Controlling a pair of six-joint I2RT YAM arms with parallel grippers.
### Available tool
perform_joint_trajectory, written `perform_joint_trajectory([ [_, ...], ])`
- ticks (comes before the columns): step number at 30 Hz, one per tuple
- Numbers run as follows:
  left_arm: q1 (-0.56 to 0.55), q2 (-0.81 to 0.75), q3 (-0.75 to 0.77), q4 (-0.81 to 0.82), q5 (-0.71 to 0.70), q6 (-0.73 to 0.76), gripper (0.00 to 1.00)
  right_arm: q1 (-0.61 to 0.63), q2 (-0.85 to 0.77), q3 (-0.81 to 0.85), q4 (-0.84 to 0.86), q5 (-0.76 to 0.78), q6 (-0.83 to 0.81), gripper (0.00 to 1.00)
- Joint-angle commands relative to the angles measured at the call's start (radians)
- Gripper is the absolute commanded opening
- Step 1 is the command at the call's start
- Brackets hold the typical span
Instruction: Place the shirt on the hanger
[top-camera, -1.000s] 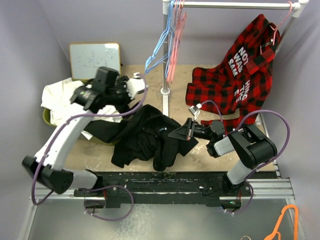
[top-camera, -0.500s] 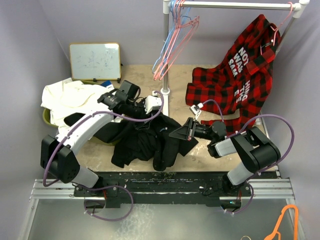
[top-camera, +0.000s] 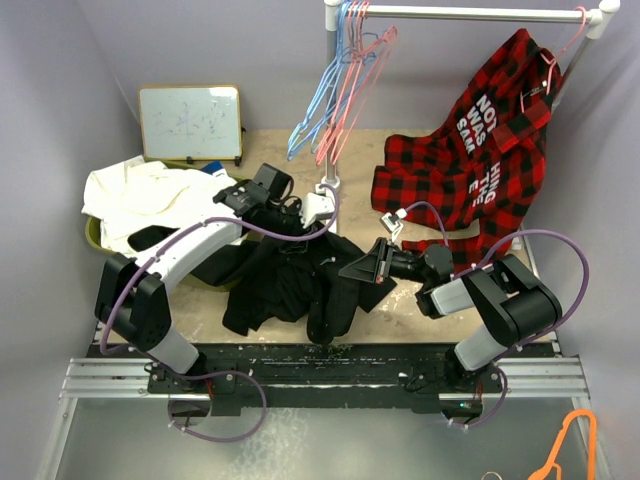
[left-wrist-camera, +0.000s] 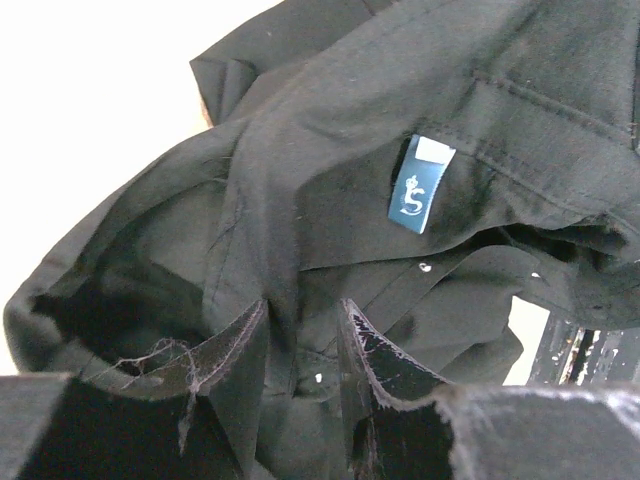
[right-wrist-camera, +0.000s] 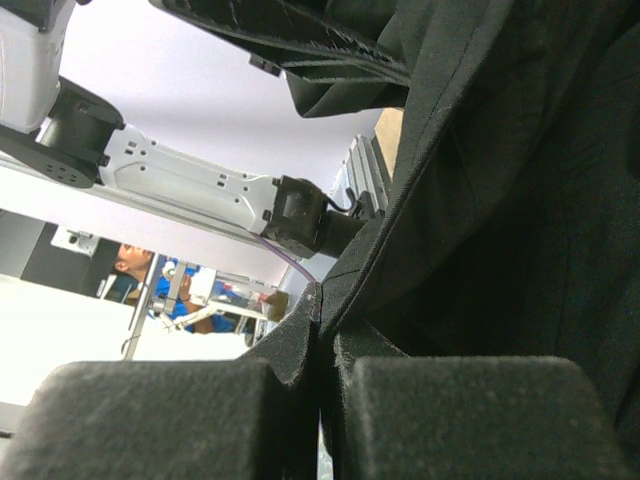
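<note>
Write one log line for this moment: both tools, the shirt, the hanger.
left tool: astride shirt fold, grip unclear | right tool: shut on shirt edge | pink hanger: on rail, bare

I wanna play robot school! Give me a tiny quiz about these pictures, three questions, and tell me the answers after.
1. True or false: the black shirt hangs on the rail.
2. What hangs from the rail at the right? A) plaid shirt B) white towel C) blue coat
3. Fill in: the right gripper is pinching the ____.
Key: 1 false; 2 A; 3 black shirt.
</note>
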Motion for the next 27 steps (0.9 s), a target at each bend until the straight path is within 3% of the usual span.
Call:
perform_joint_trajectory([
  [1,-0.027,-0.013,-0.007,0.038,0.004,-0.003,0.36,0.006,-0.027,0.010,0.319,-0.020,-0.025,0.00],
  [2,-0.028,-0.012,-0.009,0.039,-0.002,-0.003,0.29,0.006,-0.026,0.010,0.319,-0.020,-0.025,0.00],
  [3,-0.029,-0.012,-0.011,0.045,-0.025,-0.010,0.07,0.006,-0.025,0.010,0.319,-0.019,-0.027,0.00],
  [4,-0.029,-0.014,-0.014,0.063,-0.071,-0.029,0.00,0.006,-0.024,0.008,0.318,-0.019,-0.031,0.00],
  [5,-0.030,-0.020,-0.008,0.064,-0.112,-0.036,0.00,0.006,-0.023,0.007,0.318,-0.020,-0.033,0.00],
  [7,-0.026,-0.068,-0.002,0.043,-0.161,-0.044,0.00,0.006,-0.020,0.008,0.319,-0.018,-0.036,0.15],
  [9,-0.025,-0.151,-0.009,0.021,-0.190,-0.060,0.00,0.006,-0.021,0.005,0.318,-0.005,-0.037,0.51],
  [10,-0.024,-0.193,-0.009,0.000,-0.191,-0.062,0.00,0.006,-0.024,0.002,0.317,0.008,-0.044,0.81],
  [11,-0.024,-0.230,-0.008,-0.027,-0.192,-0.066,0.00,0.005,-0.026,0.000,0.317,0.021,-0.050,0.98],
  [16,-0.013,-0.364,-0.019,-0.118,-0.245,-0.087,0.00,0.006,-0.029,-0.003,0.318,0.075,-0.075,1.00],
  [22,0.102,-0.431,-0.074,-0.075,-0.309,-0.156,0.00,0.006,-0.111,0.006,0.211,0.163,-0.162,1.00],
  [25,0.172,-0.443,-0.075,-0.049,-0.340,-0.195,0.00,0.031,-0.303,0.036,-0.202,0.312,-0.459,1.00],
  [27,0.200,-0.451,-0.072,-0.039,-0.358,-0.202,0.00,0.147,-0.457,0.109,-0.594,0.497,-0.758,1.00],
])
